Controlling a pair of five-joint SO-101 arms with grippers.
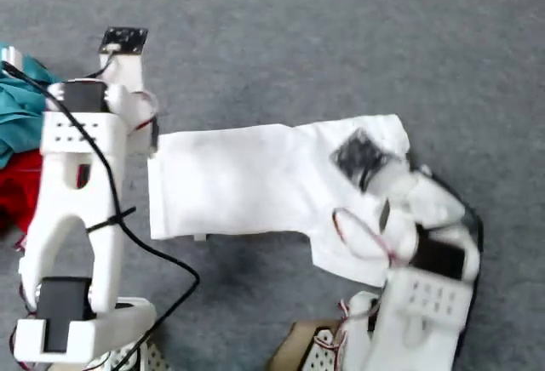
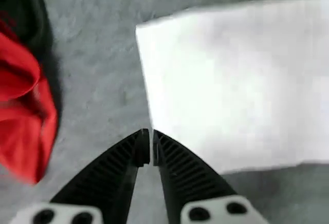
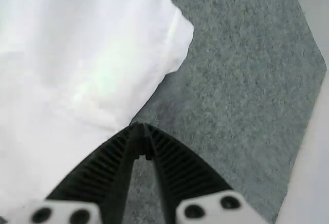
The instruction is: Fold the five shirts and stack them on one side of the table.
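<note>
At the far left edge of the grey counter [image 1: 298,56] a teal shirt [image 1: 19,103] lay crumpled. A red shirt [image 1: 15,188] was bunched just beside it, on the side nearer the arms' bases. Next to them stood the left arm [image 1: 64,209], its jaws closed together and their tips hanging just at the left edge of the white shirt [image 1: 247,184]. That shirt lay flat in the middle of the counter, folded into a long strip running left to right and widening at its right end. Over that right end leaned the right arm [image 1: 426,303]. Its jaws were likewise pressed together, tips down at the shirt's edge, beside a rounded corner of cloth and the bare counter.
</note>
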